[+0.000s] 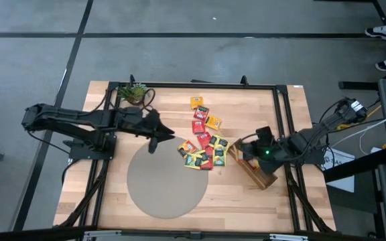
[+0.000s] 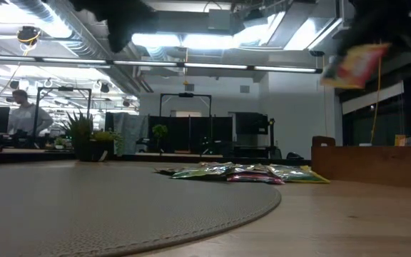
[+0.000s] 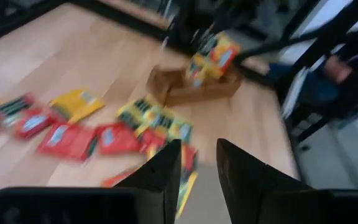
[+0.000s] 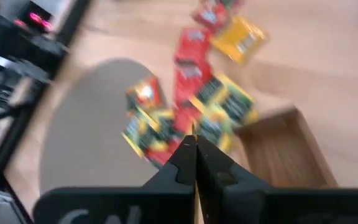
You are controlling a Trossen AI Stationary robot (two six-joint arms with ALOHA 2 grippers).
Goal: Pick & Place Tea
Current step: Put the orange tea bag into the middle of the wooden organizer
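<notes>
The right gripper [image 4: 195, 144] pinches a yellow-orange sachet [image 2: 354, 64] over the tray [image 1: 254, 171], left gripper [image 3: 197, 163] parted and empty; these look light, floppy, best nipped by an edge.

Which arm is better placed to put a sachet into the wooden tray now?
Right: the right claw grips a yellow-orange sachet near the tray. The left claw, empty, hangs over the mat.

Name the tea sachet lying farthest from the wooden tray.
The orange sachet at the far end of the scattered line, nearest the potted plant; every other sachet lies closer to the tray.
</notes>
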